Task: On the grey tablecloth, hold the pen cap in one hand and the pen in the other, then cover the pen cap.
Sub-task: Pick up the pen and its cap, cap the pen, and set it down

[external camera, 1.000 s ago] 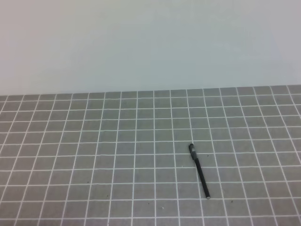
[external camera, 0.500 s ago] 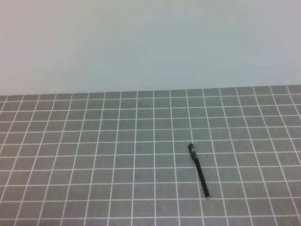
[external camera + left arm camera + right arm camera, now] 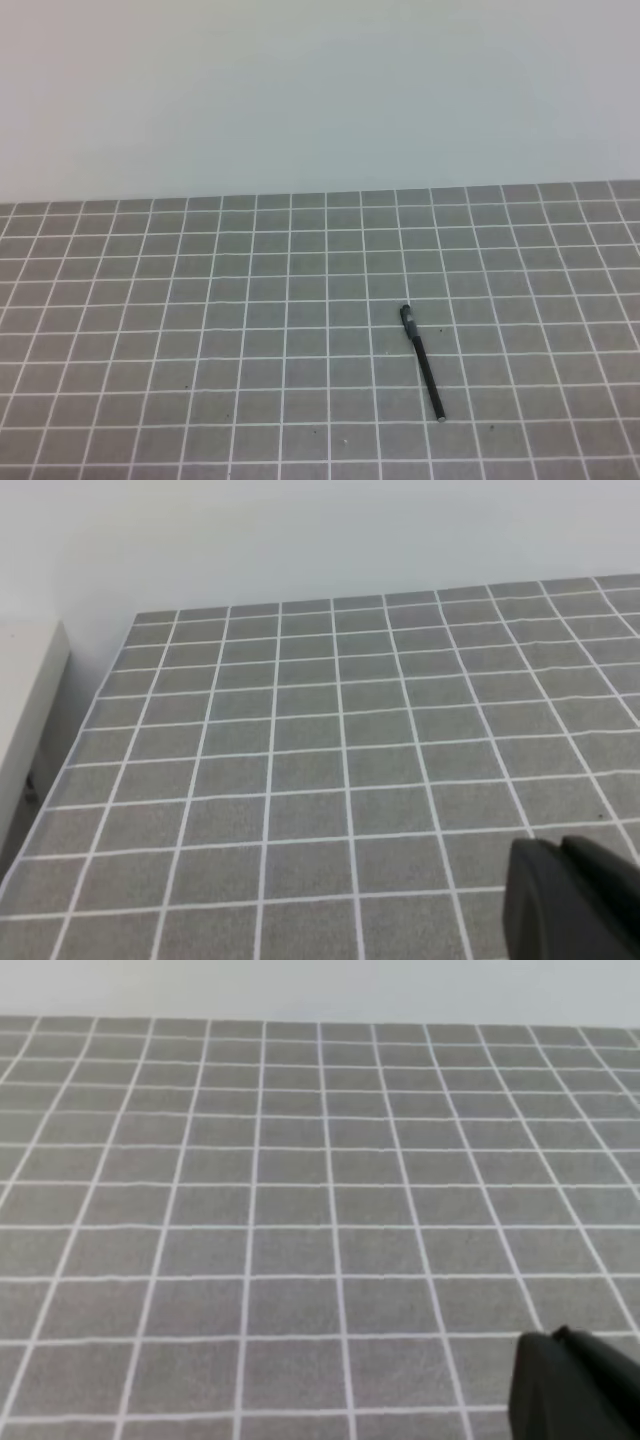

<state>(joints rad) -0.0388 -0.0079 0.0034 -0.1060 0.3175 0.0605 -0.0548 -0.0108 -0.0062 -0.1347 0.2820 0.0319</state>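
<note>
While both grippers sit closed:
Left gripper (image 3: 572,905): fingers together, nothing between.
Right gripper (image 3: 575,1390): fingers together, nothing between.
Pen (image 3: 424,366): capped, well beyond both fingertips, flat on cloth (image 3: 200,330).

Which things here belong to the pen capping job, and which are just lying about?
Job:
- pen, lying on the cloth right of centre
- cap, at the pen's far end; whether it is seated on the pen cannot be told
- cloth

Lying about:
- white ledge beside the cloth's left edge, seen by the left wrist camera
</note>
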